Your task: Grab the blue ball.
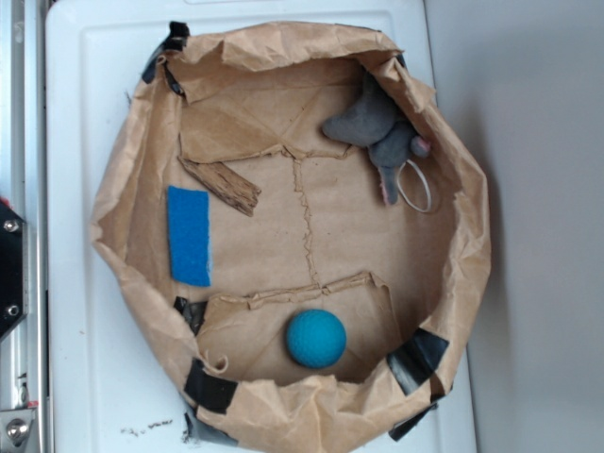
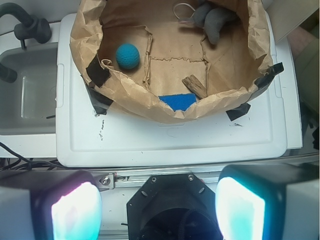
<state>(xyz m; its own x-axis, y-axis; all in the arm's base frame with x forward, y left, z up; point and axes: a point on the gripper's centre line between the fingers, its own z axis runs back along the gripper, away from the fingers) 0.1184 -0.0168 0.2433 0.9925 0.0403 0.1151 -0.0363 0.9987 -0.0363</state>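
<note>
The blue ball (image 1: 315, 338) is a teal-blue sphere lying in the near part of a brown paper basin (image 1: 142, 160); it also shows in the wrist view (image 2: 128, 55) at the upper left. A flat bright-blue felt rectangle (image 1: 189, 235) lies at the basin's left side, partly hidden behind the paper rim in the wrist view (image 2: 178, 101). My gripper (image 2: 158, 207) is open and empty, its two lit fingers (image 2: 75, 212) wide apart, well outside the basin above the robot's base. The gripper is not in the exterior view.
A grey plush mouse (image 1: 382, 132) with a white loop lies at the basin's far right. A piece of wood (image 1: 222, 184) lies beside the felt. The basin sits on a white tray (image 2: 175, 142). A grey sink (image 2: 25, 95) is left of the tray.
</note>
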